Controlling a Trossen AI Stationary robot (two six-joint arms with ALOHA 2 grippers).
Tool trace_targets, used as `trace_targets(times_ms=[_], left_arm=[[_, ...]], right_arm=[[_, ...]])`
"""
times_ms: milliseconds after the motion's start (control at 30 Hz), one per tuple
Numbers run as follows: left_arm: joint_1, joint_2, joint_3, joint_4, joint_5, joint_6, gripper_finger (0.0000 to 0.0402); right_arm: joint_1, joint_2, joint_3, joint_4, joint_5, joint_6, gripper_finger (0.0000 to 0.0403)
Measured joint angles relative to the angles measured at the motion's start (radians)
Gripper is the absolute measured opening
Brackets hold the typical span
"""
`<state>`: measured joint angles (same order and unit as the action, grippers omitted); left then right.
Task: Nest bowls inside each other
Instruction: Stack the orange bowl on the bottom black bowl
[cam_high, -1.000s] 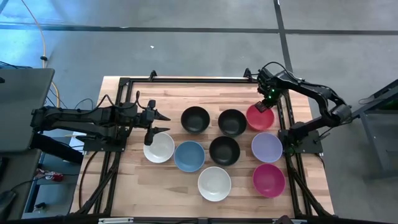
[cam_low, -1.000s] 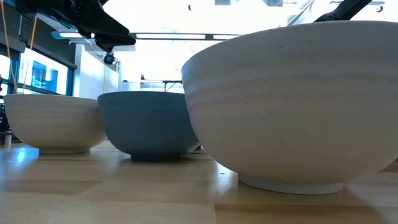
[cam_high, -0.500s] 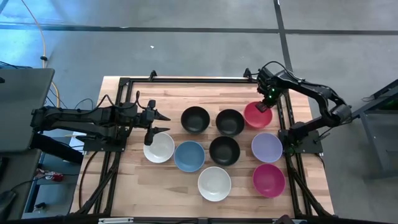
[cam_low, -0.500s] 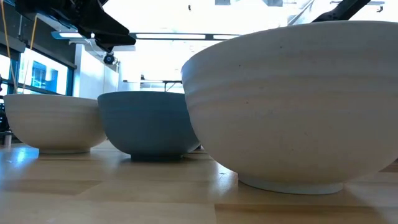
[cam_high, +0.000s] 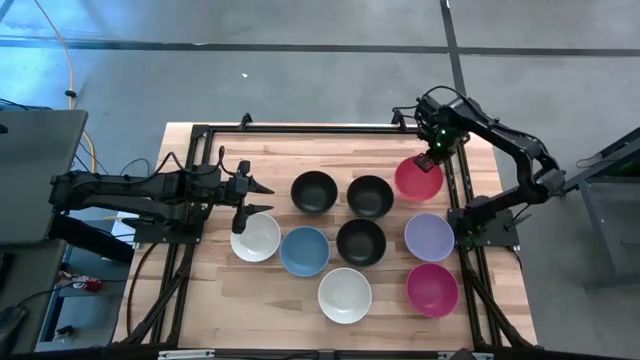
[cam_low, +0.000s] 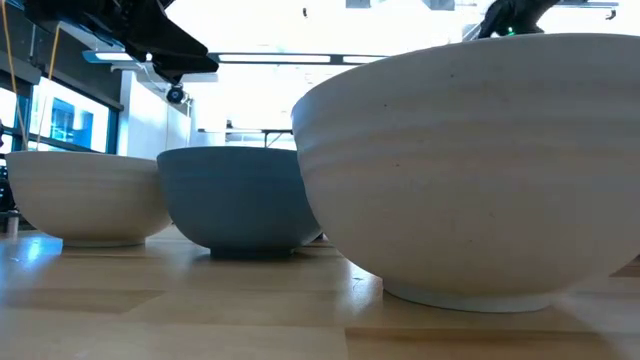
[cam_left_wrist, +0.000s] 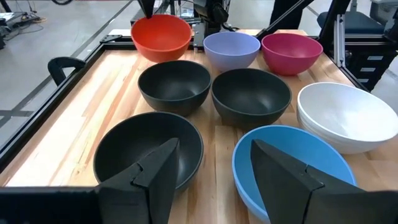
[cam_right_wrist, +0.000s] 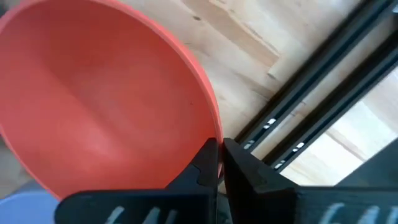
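Nine bowls show in the high view. My right gripper is near the table's far right and is shut on a magenta-pink bowl. On the wood rest three black bowls, two white bowls, a light blue bowl, a lavender bowl and a second magenta bowl. My left gripper hangs open on the left, above the far rim of the left white bowl. Seen from the left wrist, it looks over a black bowl and the blue bowl. My right gripper pinches the magenta-pink bowl's rim on its far right side, one finger inside the bowl and one outside. The fingers come from above, pointing down. The bowl hangs below them and looks raised off the table.
A black metal frame runs along the table's left, far and right sides, close to the held bowl. Bare wood lies along the far edge and at the near left. In the low view the near white bowl fills most of the picture.
My right gripper has risen and moved a little toward the far edge, staying shut on the magenta-pink bowl. The bowl has come up from the table beside the right black bowl and now shows larger and farther back. My left arm has kept still.
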<state>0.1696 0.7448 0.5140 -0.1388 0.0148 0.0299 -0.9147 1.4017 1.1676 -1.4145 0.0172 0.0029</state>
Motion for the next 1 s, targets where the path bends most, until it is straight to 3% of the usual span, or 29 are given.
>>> trace_targets(times_ms=[433, 633, 1000], left_arm=[[0.000, 0.000, 0.000, -0.002, 0.000, 0.000, 0.0188], [0.000, 0.000, 0.000, -0.003, 0.000, 0.000, 0.0188], [0.000, 0.000, 0.000, -0.003, 0.000, 0.000, 0.0188]], right_arm=[[0.115, 0.000, 0.152, -0.100, -0.135, 0.070, 0.0000], [0.233, 0.000, 0.161, -0.069, -0.209, 0.127, 0.0000], [0.477, 0.000, 0.161, 0.048, -0.245, 0.295, 0.0000]])
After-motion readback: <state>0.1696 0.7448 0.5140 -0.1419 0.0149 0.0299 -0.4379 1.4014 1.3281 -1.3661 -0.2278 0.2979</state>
